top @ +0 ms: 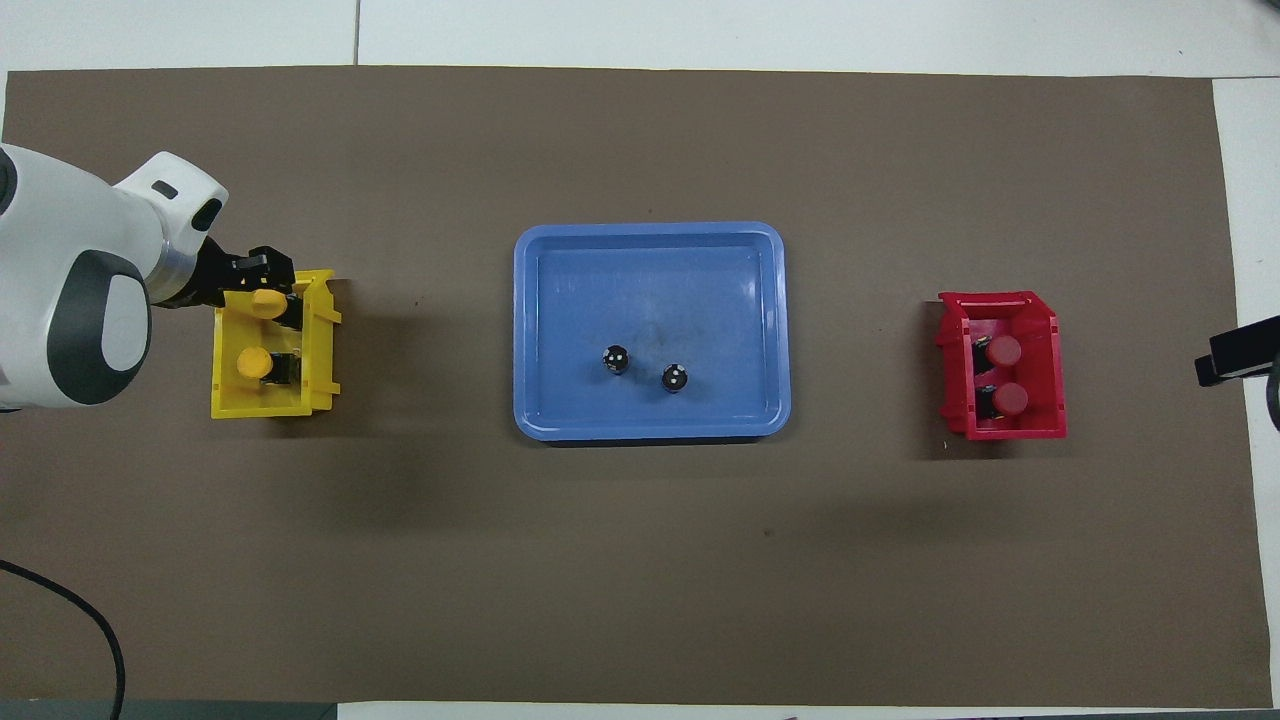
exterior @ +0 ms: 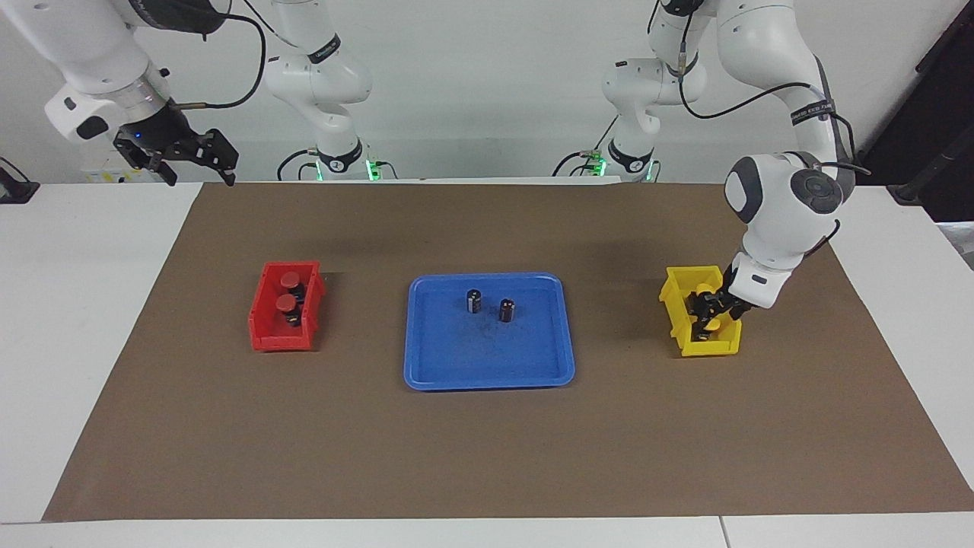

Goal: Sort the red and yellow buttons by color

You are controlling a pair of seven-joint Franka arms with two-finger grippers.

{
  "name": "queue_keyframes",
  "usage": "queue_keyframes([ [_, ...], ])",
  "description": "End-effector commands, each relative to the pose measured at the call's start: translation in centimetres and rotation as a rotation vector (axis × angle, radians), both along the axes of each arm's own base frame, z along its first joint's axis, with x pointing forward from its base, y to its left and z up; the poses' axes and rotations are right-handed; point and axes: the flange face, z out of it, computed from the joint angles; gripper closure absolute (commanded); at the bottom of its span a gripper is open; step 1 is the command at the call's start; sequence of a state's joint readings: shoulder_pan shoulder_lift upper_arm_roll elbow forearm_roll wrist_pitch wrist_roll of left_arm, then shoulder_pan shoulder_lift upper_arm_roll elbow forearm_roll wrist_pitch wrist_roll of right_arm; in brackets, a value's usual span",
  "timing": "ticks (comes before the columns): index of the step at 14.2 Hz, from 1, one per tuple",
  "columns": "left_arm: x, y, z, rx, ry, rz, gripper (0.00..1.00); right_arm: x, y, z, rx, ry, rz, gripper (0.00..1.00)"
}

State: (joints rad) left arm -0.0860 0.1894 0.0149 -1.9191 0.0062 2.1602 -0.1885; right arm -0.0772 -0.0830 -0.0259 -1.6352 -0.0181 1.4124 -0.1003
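Now the left tool (exterior: pixel 711 308) sits low in the small yellow plastic bin (exterior: pixel 674 304) toward the left arm's end of the table; its fingers are opening. Two yellow-capped push-buttons on black bodies lie in that bin, one (top: pixel 268 301) right at the tool's tip, the second (top: pixel 254 364) nearer to the robots. Two red-capped push-buttons (exterior: pixel 288 281) (exterior: pixel 286 304) lie in the small red plastic bin (exterior: pixel 262 320) toward the right arm's end. Between the bins, the blue plastic tray (exterior: pixel 426 365) holds two dark capless cylinders (exterior: pixel 473 300) (exterior: pixel 507 310), standing near each other. The right tool (exterior: pixel 194 164) waits raised over the right end of the table, fingers spread, holding nothing.
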Motion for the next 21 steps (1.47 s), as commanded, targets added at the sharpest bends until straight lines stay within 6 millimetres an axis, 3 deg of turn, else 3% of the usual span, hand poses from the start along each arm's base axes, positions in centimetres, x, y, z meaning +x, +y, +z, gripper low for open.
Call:
queue_keyframes([
  [1,0.1,-0.7,3.8,-0.006,0.008,-0.030,0.00,-0.3,0.4,0.3,0.006,0.007,-0.003,0.01],
  [6,-1.4,0.2,15.8,-0.004,-0.001,-0.084,0.00,-0.3,0.4,0.3,0.008,0.007,-0.003,0.01],
  [10,-5.3,0.2,21.8,-0.003,0.075,-0.089,0.00,-0.3,0.4,0.3,0.008,0.007,-0.003,0.01],
  [13,-7.1,0.1,23.1,-0.002,0.106,-0.092,0.00,-0.3,0.4,0.3,0.008,0.007,-0.003,0.01],
  [21,-6.8,0.5,23.6,-0.050,0.075,-0.057,0.00,-0.3,0.4,0.3,0.008,0.007,-0.003,0.01],
])
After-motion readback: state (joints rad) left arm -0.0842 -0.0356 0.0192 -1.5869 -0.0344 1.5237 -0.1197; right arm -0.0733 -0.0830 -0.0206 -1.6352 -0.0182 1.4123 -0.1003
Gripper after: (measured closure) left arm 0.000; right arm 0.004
